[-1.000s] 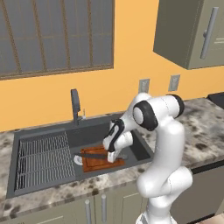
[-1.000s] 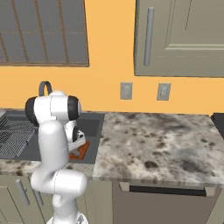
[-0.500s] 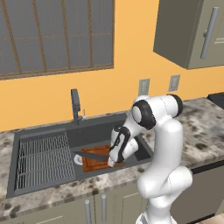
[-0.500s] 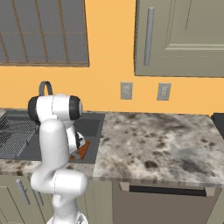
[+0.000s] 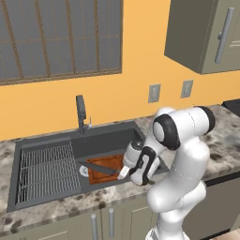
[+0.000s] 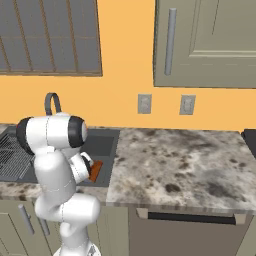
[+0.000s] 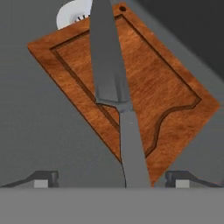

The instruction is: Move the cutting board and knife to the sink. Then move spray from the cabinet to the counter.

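Spread wide since a second ago, when pinched on the long dark grey knife; still down inside the basin. Reaches now from the white shoulder forward and down to the left in the left base view, elbow bent, forearm dipping below the rim of the dark grey recessed sink, with the two-finger hand low over the flat reddish-brown wooden cutting board. Seen from the hand camera: two small dark fingertips standing far apart at the bottom, one on each side of the lighter grey handle, touching neither it nor the board. Lies flat on the basin floor, the cutting board, turned corner-on in the hand view, groove running round its edge and notch toward the lower right. Rests across the board, the knife, blade pointing away from the hand toward a pale round drain, handle end running past the board's near corner and cut off by the bottom of the view. Blocked in the right base view by the arm's white body, most of the basin, with just a sliver of board showing beside the speckled grey-and-brown stone table. Hard to make out in the left base view whether the fingers touch the basin floor.
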Available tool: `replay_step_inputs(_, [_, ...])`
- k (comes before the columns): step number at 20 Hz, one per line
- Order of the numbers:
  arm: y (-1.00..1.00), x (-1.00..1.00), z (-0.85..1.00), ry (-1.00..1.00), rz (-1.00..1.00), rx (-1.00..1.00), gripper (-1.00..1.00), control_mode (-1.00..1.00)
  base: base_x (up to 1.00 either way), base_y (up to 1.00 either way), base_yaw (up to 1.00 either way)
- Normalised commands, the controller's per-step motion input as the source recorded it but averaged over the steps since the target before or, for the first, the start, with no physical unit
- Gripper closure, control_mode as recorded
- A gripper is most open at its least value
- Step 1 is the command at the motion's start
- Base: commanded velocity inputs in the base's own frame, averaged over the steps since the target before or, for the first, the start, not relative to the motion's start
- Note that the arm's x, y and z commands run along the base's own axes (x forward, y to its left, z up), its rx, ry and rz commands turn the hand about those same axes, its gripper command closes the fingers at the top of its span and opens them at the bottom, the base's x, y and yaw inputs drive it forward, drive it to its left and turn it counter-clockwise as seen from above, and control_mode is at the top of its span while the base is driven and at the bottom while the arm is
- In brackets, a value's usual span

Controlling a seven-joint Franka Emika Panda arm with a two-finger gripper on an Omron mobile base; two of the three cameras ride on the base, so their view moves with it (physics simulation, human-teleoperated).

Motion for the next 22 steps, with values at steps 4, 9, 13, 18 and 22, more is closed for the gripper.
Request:
replay_step_inputs(4, [0.0,-0.4,1.0,0.0,-0.07,0.17,-1.0,-1.0,0.0,0.0,0.0])
replay_step_inputs(9, [0.0,-0.1,1.0,-0.01,-0.14,0.13,-1.0,-1.0,0.0,0.0,0.0])
replay_step_inputs(13, [0.0,0.0,1.0,-0.02,-0.15,0.06,-1.0,-1.0,0.0,0.0,0.0])
replay_step_inputs(18, [0.0,0.0,1.0,-0.01,-0.14,0.01,-1.0,-1.0,0.0,0.0,0.0])
replay_step_inputs(22, [0.0,-0.16,1.0,0.0,-0.16,0.0,-1.0,-1.0,0.0,0.0,0.0])
